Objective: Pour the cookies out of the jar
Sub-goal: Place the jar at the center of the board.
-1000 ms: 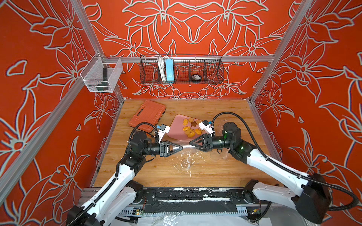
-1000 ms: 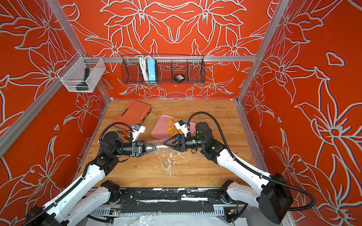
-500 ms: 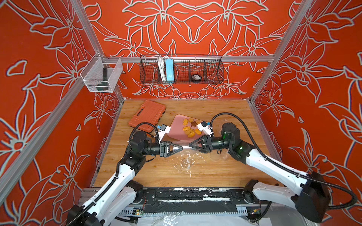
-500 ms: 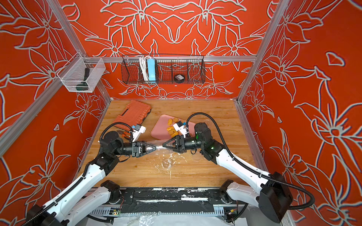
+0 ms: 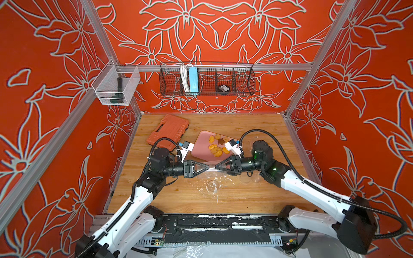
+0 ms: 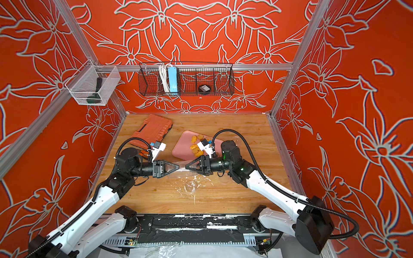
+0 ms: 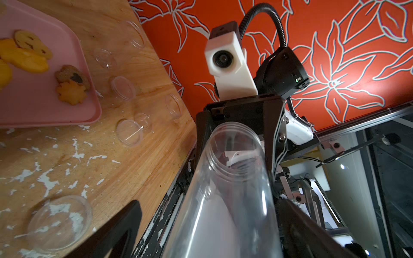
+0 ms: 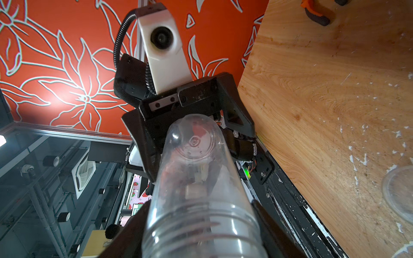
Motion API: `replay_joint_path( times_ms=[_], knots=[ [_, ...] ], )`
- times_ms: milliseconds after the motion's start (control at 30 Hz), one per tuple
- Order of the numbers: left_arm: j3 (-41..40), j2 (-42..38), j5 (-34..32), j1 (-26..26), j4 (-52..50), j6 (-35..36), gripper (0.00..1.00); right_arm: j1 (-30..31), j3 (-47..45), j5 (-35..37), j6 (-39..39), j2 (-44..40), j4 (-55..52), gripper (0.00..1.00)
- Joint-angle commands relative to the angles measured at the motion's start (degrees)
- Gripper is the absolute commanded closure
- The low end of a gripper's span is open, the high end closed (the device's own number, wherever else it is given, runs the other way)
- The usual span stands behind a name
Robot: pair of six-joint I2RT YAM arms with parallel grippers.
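The clear plastic jar [image 5: 211, 165] hangs level above the wooden table [image 5: 174, 201], near its middle. Its base points to 9 o'clock and its open mouth to 3 o'clock.

The right gripper [image 5: 216, 166] reaches in from 3 o'clock. Its black fingers [image 8: 277, 236] press on both sides of the threaded neck, so this gripper carries the jar.

The left gripper [image 5: 207, 166] reaches in from 9 o'clock. Its fingers [image 7: 120, 230] are spread wide on each side of the base end. In the left wrist view a gap shows between one finger and the jar wall.

The cookies [image 5: 215, 146] are small orange, yellow and tan biscuits, with one brown star-shaped piece among them. They lie outside the jar, on the pink rectangular plastic tray [image 5: 200, 145]. This tray rests on the table just at 12 o'clock of the jar. The cookies gather in the half of the tray toward 3 o'clock.

An orange plastic tool case [image 5: 168, 133] lies near the tray, at 10 o'clock of it. A clear round lid [image 5: 212, 186] lies on the table at 6 o'clock of the jar, among white flecks [image 5: 218, 196]. More clear lids [image 7: 126, 87] lie on the wood beside the tray, toward 3 o'clock.
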Motion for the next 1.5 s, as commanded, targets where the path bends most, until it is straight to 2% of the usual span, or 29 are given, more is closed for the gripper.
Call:
replay_joint_path(
  times_ms=[0,167,300,400,533,700,867,1033,1300,1467],
  knots=[
    [4.10,-3.26,-9.58,0.34,-11.37,6.97,0.02,-1.59,0.35,-0.37,-1.92,-1.24,-2.40,0.40],
    [8.97,-5.37,-27.61,1.34,-25.86,12.54,0.02,-4.49,3.40,0.61,-7.90,-1.78,-13.13,0.41],
    [10.09,-7.92,-33.89,1.43,-28.56,14.66,0.02,-4.64,9.94,5.32,-19.97,-0.06,-31.41,0.42],
    [9.74,-8.03,-33.29,1.43,-28.84,15.75,0.02,-4.59,14.52,10.85,-28.15,1.82,-44.33,0.45],
    [8.35,-7.47,-31.44,1.49,-28.17,16.87,0.02,-4.55,18.26,15.97,-33.67,3.53,-52.40,0.46],
    [7.22,-7.85,-30.80,1.51,-26.74,19.20,0.02,-2.83,24.09,25.96,-39.62,7.39,-62.06,0.48],
    [6.53,-7.12,-30.89,1.56,-26.74,22.54,0.02,0.10,29.18,32.88,-42.88,12.38,-67.50,0.51],
    [3.52,-8.39,-27.94,1.51,-23.41,22.33,0.02,3.74,34.00,40.18,-44.79,17.83,-71.39,0.53],
    [0.84,-11.44,-27.90,2.39,-20.94,22.13,0.02,9.69,42.56,51.11,-46.82,26.93,-78.96,0.53],
    [0.15,-12.20,-27.80,2.61,-20.12,21.93,0.02,11.81,45.37,54.77,-46.52,31.58,-79.37,0.53]
  ],
)
